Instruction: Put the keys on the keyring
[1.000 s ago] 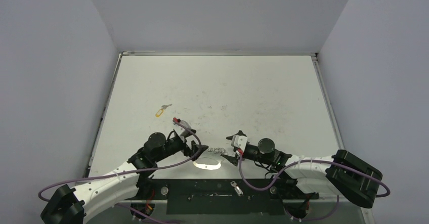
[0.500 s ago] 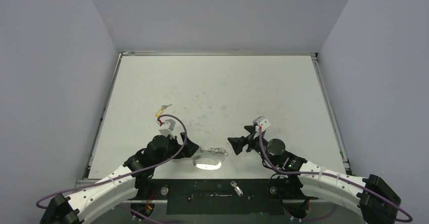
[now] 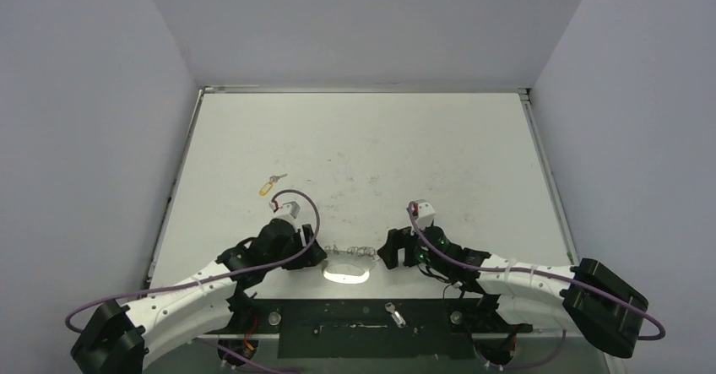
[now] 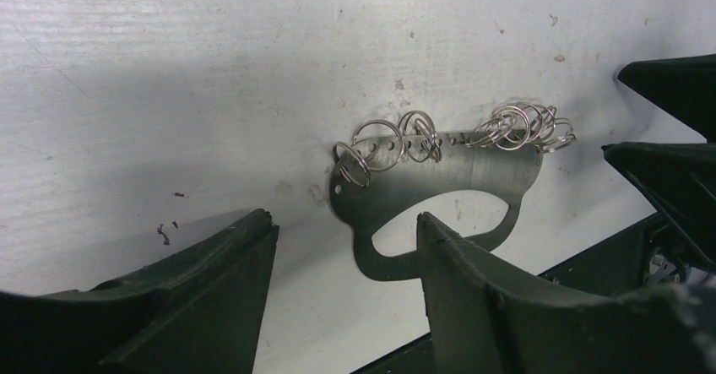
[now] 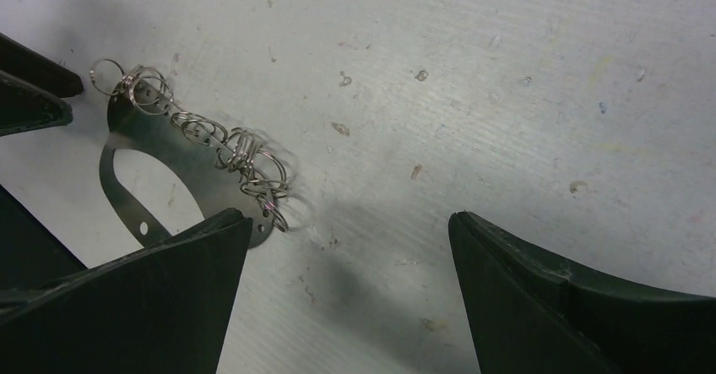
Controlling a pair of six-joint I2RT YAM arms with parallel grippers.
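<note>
The keyring [image 3: 348, 274] lies flat near the table's front edge, a silver oval plate [image 4: 439, 171] with small rings [image 4: 515, 127] along its far side. My left gripper [image 4: 344, 219] is open at the plate's left end; its right finger [image 4: 507, 298] overlaps the lower bar and nothing is pinched. My right gripper [image 5: 348, 216] is open over bare table just right of the keyring [image 5: 135, 150] and its rings [image 5: 249, 167]. A key with a yellow tag [image 3: 268, 187] lies further back on the left. Another silver key [image 3: 393, 313] rests on the black base plate.
The two grippers [image 3: 319, 256] [image 3: 387, 252] face each other across the keyring, close together. The right gripper's fingers [image 4: 667, 180] show at the right edge of the left wrist view. The table's front edge and black base plate [image 3: 338, 327] lie just in front of the keyring.
The left gripper turned down onto the keyring's left end and its jaws narrowed. The right arm lifted away with jaws widening, then came back low beside the ring chain.
</note>
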